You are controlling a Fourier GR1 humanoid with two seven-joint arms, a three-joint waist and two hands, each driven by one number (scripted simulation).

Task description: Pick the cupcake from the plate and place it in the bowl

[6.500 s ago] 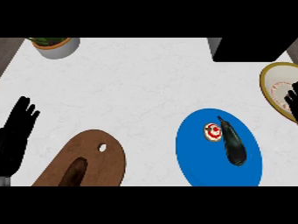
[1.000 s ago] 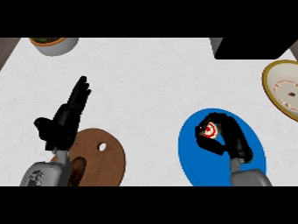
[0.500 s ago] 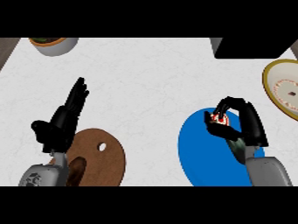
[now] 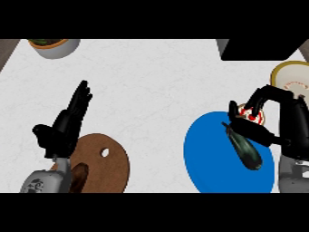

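on the pale marbled bench there is one round blue plate, one cream-coloured bowl with a yellowish rim, one brown wooden board with a small round hole, one grey pot holding something green and orange at the far left edge, and one black box-shaped block at the far right edge. two black hands show, each on a grey forearm coming in from the lower edge.

the right hand is curled, its thumb and fingers pinching one small cupcake with white and red topping. the cupcake sits between the fingertips, over the upper right rim of the blue plate, between the plate's middle and the cream bowl, which lies just beyond it to the upper right. whether the cupcake touches the plate cannot be told. a dark elongated shape lies across the blue plate under the hand; it is an aubergine.

the left hand holds nothing: its fingers are straight and point away from the robot, over the bench just above the brown board's upper left edge. the bowl's inside shows a pale ring with small dots, partly hidden by the right hand.
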